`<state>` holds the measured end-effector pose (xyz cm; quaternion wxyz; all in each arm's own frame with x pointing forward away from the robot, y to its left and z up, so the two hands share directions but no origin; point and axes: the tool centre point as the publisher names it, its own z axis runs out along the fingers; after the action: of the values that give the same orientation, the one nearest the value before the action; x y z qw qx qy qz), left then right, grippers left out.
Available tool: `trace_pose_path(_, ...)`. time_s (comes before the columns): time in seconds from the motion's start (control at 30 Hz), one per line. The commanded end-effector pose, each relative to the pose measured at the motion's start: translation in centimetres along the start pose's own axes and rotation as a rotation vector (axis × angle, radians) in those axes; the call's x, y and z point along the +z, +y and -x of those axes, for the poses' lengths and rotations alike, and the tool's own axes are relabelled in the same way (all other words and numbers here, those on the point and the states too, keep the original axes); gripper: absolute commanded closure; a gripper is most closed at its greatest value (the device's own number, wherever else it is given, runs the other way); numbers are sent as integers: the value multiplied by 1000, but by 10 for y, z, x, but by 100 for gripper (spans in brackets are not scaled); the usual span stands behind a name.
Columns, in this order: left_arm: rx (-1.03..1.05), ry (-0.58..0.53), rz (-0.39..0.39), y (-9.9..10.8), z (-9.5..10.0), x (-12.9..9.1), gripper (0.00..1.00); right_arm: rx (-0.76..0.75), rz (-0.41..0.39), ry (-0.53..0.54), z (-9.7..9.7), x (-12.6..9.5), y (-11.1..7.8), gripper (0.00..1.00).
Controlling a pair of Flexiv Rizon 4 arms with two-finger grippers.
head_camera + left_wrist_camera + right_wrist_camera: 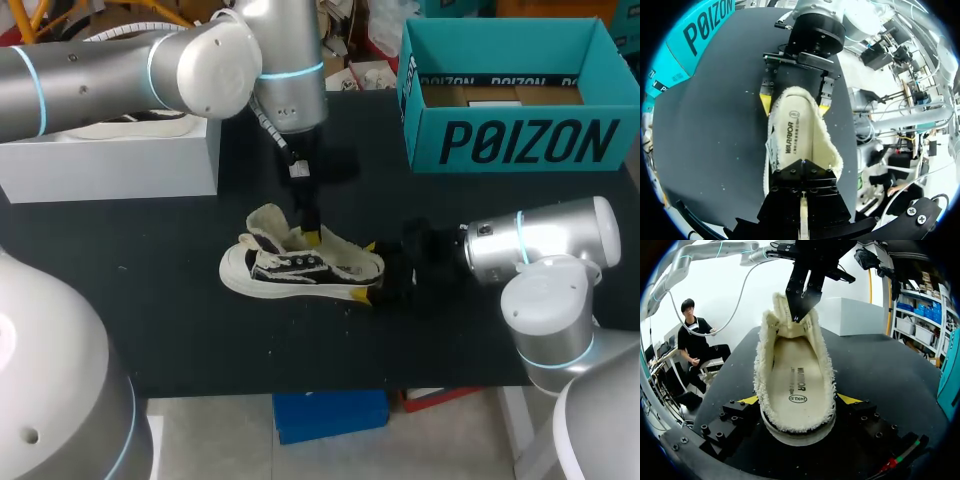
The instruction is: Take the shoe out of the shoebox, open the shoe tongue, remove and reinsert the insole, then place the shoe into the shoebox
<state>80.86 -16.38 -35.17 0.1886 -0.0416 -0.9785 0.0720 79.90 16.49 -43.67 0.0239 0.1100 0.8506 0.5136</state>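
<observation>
A fleece-lined shoe (300,268) stands on its sole in the middle of the black table (150,300), toe pointing left, well clear of the open shoebox (520,140) at the far right. The right gripper (366,270) clamps the heel from both sides. The left gripper (312,236), fingers drawn together, dips in beside the tongue (268,222).

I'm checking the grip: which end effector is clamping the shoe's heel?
The right end effector: its yellow tips press the heel of the shoe from both sides. The left end effector sits at the tongue instead.
</observation>
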Motion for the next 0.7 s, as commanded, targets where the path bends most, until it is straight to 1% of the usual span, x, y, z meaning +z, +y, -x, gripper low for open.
trace_pose_path(0.03, 16, 31, -8, -3, 6, 9, 100, 2, -1, -1, 0, 1, -1, 100)
trace_pose_path(0.17, 25, 36, -6, -1, 5, 17, 100, 2, -1, -1, 0, 1, -1, 100)
trace_pose_path(0.23, 31, 65, -10, 1, 6, 22, 100, 2, -1, -1, 0, 1, -1, 100)
trace_pose_path(0.33, 31, 68, -5, 2, 6, 26, 100, 2, -1, -1, 0, 1, -1, 100)
trace_pose_path(0.5, 43, 73, -1, 3, 1, 29, 100, 2, -1, -1, 0, 1, -1, 100)
trace_pose_path(0.7, 52, 47, 4, 3, -6, 31, 100, 2, -1, -1, 0, 1, -1, 100)
